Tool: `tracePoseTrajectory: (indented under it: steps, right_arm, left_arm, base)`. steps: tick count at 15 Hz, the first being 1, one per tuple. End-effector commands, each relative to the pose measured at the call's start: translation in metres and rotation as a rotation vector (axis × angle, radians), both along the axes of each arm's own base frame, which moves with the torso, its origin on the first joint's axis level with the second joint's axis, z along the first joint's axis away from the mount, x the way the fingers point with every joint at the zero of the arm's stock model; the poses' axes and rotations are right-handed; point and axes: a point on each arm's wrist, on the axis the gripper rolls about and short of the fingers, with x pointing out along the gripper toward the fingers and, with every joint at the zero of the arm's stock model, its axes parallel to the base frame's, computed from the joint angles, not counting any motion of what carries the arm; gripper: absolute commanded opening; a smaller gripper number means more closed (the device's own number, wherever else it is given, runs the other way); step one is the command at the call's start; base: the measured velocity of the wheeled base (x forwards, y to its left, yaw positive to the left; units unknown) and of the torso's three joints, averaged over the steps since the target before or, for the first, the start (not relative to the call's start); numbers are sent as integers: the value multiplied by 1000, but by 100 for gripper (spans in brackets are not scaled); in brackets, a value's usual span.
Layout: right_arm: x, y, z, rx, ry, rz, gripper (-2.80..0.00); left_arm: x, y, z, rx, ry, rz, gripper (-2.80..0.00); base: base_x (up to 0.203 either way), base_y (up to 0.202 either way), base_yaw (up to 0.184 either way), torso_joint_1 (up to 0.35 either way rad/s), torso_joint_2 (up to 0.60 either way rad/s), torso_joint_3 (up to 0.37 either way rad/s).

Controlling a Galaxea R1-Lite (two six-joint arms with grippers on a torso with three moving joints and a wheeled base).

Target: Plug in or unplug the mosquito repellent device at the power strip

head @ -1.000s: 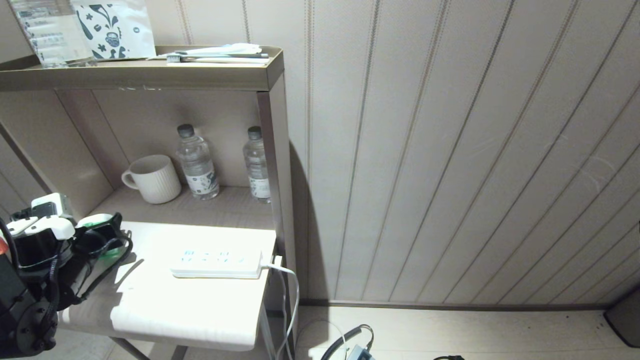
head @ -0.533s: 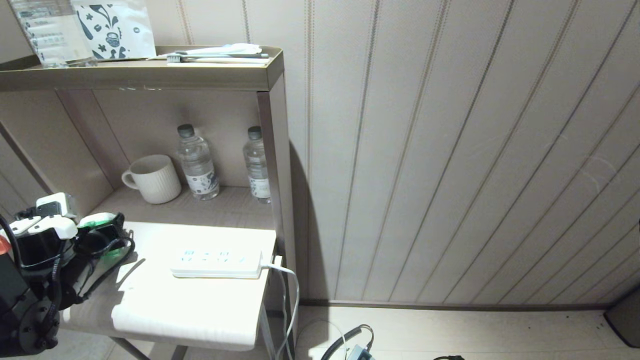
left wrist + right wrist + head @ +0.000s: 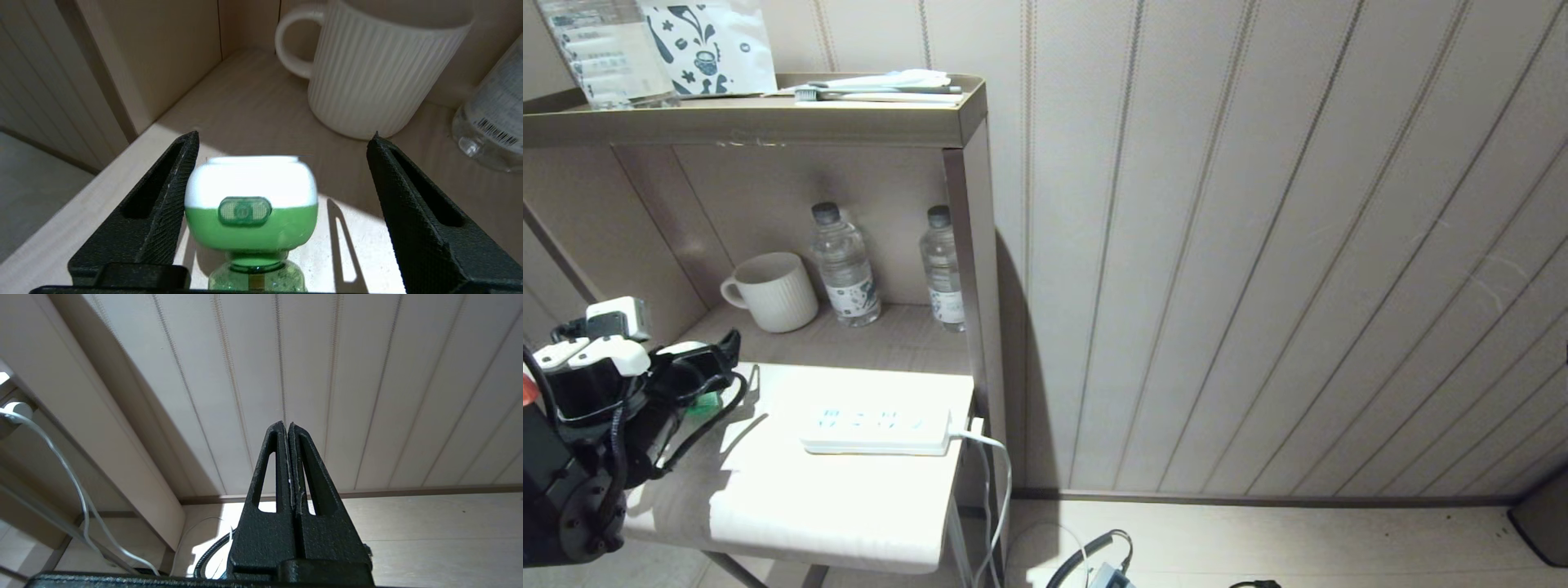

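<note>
The mosquito repellent device [image 3: 251, 204], white head over a green band and green bottle, rests on the sunlit shelf top between the fingers of my left gripper [image 3: 284, 136]. The gripper is open: one finger [image 3: 163, 200] stands close beside the device and the other [image 3: 408, 204] is well clear of it. In the head view the left gripper [image 3: 707, 367] is at the shelf's left edge, with only a green bit of the device [image 3: 704, 402] showing. The white power strip [image 3: 876, 425] lies to its right with nothing plugged in. My right gripper [image 3: 286, 425] is shut, parked low and facing the wall.
A ribbed white mug [image 3: 772, 291] and two water bottles [image 3: 844, 265] [image 3: 942, 269] stand at the back of the shelf. The mug [image 3: 380, 69] is just beyond the left fingers. The strip's cord [image 3: 996, 482] hangs off the shelf's right edge.
My left gripper's fingers have spread apart and let go of the device. The hand has shifted slightly. The power strip and the right arm have not moved.
</note>
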Motion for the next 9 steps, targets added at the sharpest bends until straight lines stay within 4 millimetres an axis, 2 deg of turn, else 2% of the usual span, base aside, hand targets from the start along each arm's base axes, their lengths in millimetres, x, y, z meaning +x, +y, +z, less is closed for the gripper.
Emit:
tracePoseTrajectory:
  steps: [1, 6, 9]
  right_arm:
    - [0, 0, 0, 1, 1, 0, -280]
    - [0, 0, 0, 1, 1, 0, -280]
    - [0, 0, 0, 1, 1, 0, -280]
  left_arm:
    - [-7, -1, 24, 18, -113, 0, 0]
    - [-33, -5, 66, 32, -211, 0, 0]
    - [-64, -10, 84, 32, -199, -11, 0]
  base:
    - [0, 0, 0, 0, 0, 0]
    - [0, 0, 0, 0, 0, 0]
    - [0, 0, 0, 0, 0, 0]
